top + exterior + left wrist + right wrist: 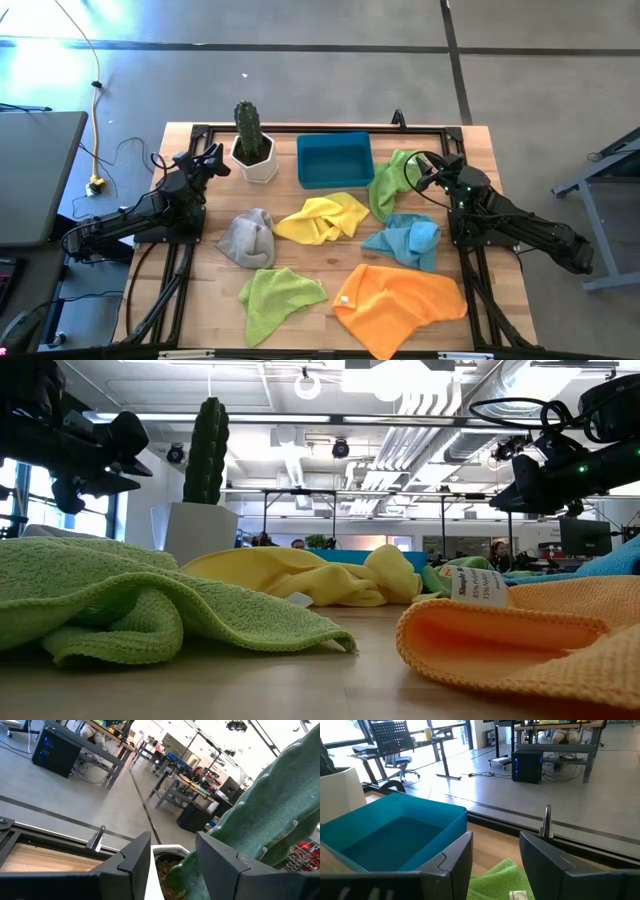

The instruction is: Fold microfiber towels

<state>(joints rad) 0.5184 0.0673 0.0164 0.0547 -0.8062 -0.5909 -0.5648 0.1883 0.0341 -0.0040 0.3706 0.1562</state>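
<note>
Six towels lie crumpled on the wooden table: grey, yellow, a lime green one at the far right, light blue, a second lime green one near the front, and the larger orange one. My left gripper hovers open at the far left by the potted cactus. My right gripper hovers open above the far lime green towel. Neither touches anything.
A blue plastic bin stands at the table's far middle, next to the cactus in its white pot. A black frame runs along the table's edges. People sit at desks in the room behind.
</note>
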